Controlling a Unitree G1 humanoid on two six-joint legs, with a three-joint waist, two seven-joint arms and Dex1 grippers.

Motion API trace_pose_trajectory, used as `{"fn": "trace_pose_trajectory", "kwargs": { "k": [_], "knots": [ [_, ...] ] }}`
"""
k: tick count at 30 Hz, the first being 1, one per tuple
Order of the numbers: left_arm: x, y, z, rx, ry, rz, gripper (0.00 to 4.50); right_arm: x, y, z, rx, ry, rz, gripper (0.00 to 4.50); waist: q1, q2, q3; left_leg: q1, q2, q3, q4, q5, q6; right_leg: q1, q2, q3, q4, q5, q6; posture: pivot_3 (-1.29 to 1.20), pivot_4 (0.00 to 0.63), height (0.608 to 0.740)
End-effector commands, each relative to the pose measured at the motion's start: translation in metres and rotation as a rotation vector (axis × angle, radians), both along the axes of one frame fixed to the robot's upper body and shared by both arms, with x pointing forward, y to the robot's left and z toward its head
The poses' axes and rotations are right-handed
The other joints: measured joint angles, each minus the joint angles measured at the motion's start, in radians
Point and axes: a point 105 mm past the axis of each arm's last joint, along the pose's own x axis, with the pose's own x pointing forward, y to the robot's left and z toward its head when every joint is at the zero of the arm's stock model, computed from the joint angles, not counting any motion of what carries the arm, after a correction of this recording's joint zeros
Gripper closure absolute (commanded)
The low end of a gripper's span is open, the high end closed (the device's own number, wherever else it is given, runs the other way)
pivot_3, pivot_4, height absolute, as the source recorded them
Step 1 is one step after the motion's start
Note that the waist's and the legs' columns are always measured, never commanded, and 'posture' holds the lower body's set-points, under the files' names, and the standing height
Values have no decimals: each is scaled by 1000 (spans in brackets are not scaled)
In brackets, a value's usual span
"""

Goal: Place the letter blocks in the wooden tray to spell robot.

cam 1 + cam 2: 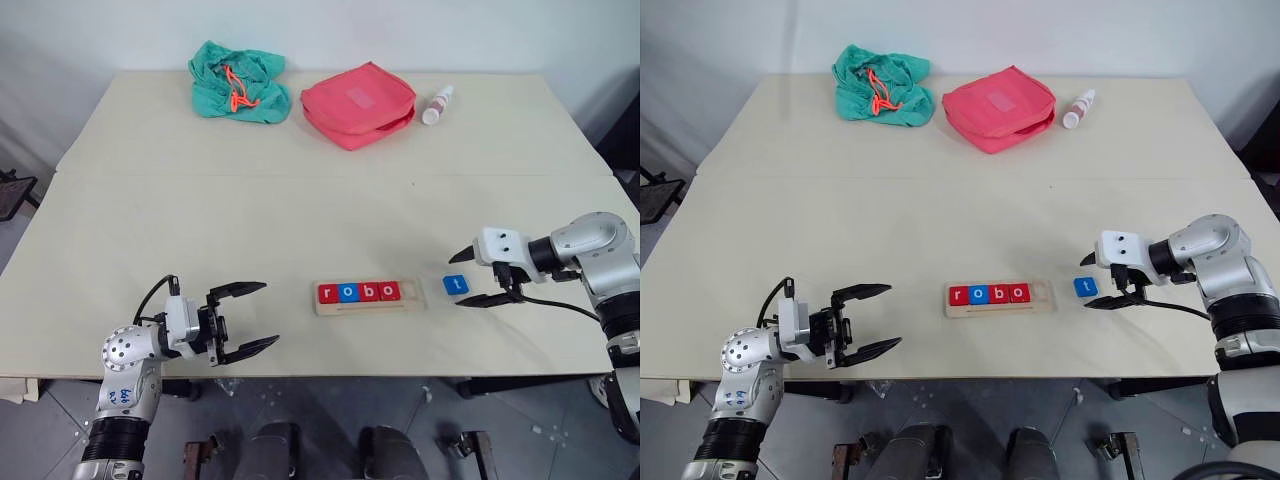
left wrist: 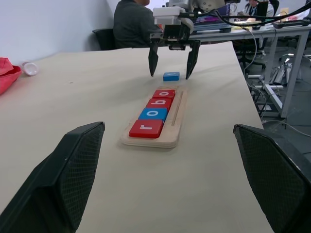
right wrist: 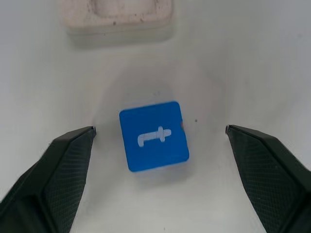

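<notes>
Nearest, the left gripper (image 1: 245,318) hangs at the table's (image 1: 300,200) front edge, fingers spread wide and holding nothing. Beyond it the wooden tray (image 1: 369,297) holds 4 letter blocks (image 1: 359,292) reading r, o, b, o. Just right, the blue t block (image 3: 154,135) lies flat between the right gripper's (image 1: 478,275) parted fingers, untouched.

Bare table (image 1: 300,220) stretches between the wooden tray (image 1: 368,300) and the far clutter. The blue t block (image 3: 154,135) lies clear between the right gripper's (image 3: 160,133) spread fingers, the tray's empty end slot just beside.
</notes>
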Motion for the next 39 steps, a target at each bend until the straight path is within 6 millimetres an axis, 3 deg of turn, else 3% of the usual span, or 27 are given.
{"fn": "trace_pose_trajectory", "kwargs": {
  "k": [1,6,7,12,16,19,27,39],
  "knots": [
    [-3,5,9,5,-34,10,0,0,-3,-3,-33,17,0,1295,0,0,0,0,0,0,0,0,0,0,0,0,0,0,0,0,150,740],
    [0,4,10,6,-37,5,0,4,1,1,-2,-2,-19,2944,0,0,0,1,0,0,1,0,0,2,0,0,0,0,0,0,150,740],
    [0,4,10,6,-38,4,0,5,2,4,3,-8,-30,3036,0,0,0,1,0,0,1,0,0,2,0,0,0,0,0,0,150,740],
    [4,3,11,9,-38,-3,0,6,22,31,143,-36,-71,3035,0,0,0,1,0,0,1,0,0,0,0,0,0,0,0,0,150,740],
    [7,2,11,6,-38,-9,0,-3,42,45,213,-22,-54,3035,2,0,0,0,0,0,0,0,0,-1,0,0,0,0,0,0,150,740],
    [10,0,11,4,-40,-15,0,-15,51,41,195,2,-22,3035,5,0,0,0,0,-1,0,0,0,0,0,0,1,0,0,0,150,740],
    [14,-2,12,-1,-49,-17,0,-22,79,29,216,37,3,3035,1,0,0,-1,0,-2,1,0,0,-1,0,0,1,0,0,0,150,740],
    [7,2,9,1,-43,5,0,-17,73,12,136,41,16,3035,1,0,0,-1,0,-2,1,0,0,-1,0,0,1,0,0,0,150,740]
  ]
}}
